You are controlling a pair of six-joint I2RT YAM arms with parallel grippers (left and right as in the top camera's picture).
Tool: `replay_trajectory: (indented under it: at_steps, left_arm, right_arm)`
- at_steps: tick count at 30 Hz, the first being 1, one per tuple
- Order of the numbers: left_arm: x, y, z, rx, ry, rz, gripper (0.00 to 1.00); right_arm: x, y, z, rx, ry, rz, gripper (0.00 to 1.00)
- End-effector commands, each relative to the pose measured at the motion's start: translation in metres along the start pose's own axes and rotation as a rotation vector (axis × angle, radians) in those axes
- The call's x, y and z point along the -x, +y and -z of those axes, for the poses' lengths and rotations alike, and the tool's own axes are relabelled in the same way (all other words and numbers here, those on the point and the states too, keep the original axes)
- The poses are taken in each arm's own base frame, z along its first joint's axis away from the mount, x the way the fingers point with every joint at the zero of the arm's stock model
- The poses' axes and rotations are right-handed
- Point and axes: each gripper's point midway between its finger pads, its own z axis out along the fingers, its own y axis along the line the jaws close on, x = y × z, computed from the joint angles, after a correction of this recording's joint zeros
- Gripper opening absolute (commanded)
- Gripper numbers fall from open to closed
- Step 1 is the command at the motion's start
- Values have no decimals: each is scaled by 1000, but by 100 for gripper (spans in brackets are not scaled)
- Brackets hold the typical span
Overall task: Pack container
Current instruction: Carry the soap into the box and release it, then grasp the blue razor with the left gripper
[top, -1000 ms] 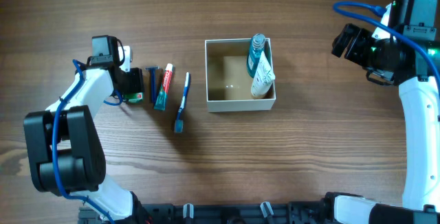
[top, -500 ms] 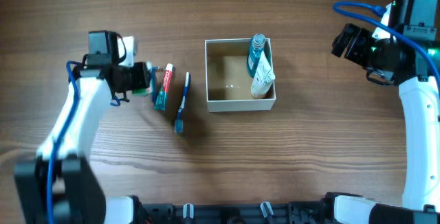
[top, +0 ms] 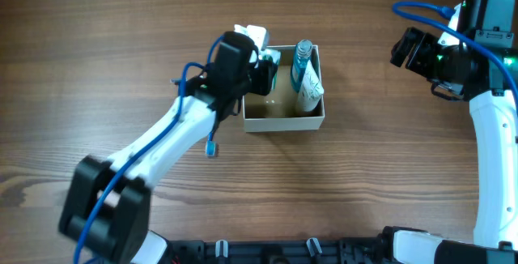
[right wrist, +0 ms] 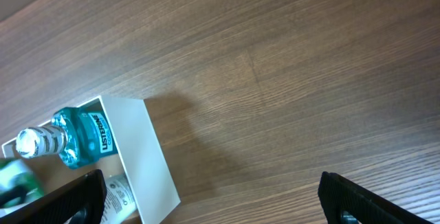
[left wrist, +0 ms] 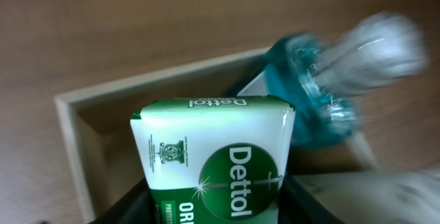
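While the left hand [top: 265, 75] hangs over the far-left part of the container [top: 285, 123], these entries apply.

Container: square, shallow cardboard box, white outside, brown inside. It sits about mid-surface, slightly toward the far edge. Judged light and fairly stiff, but thin-walled, so it is likely to slide on the smooth wood if knocked and to crease if squeezed hard. Best hold: a pinch over the rim at mid-wall, on the near or left wall where nothing leans. Its load sits against the right wall, so it would probably tip that way if lifted.

Contents: mouthwash bottle [top: 302, 63], blue-green with a clear cap, and a white tube [top: 308, 94] just beside it. Both lie along the right wall.

Left hand: closed on a wrapped soap bar [left wrist: 216, 162] in green and white. The bar looks firm, and its glossy wrapper may be slippery. It is above the box's open left half, not yet set down.

Right hand [top: 407, 49]: near the far-right corner of the surface, well apart from the box, fingers spread wide and holding nothing.

Outside the box: a blue toothbrush [top: 211, 146] lies to its left, partly hidden by the left arm.
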Motion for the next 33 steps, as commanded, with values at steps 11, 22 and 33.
replay_trajectory:
  at_steps: [11, 22, 33]
  left_arm:
    - [28, 61, 101, 247, -77, 151, 79]
    - [-97, 221, 56, 485, 397, 387, 72]
    - [-120, 235, 24, 477, 448, 368, 25]
  right_arm:
    - [1, 1, 0, 11, 0, -16, 100]
    - [1, 1, 0, 11, 0, -16, 100]
    - [1, 1, 0, 11, 0, -16, 100]
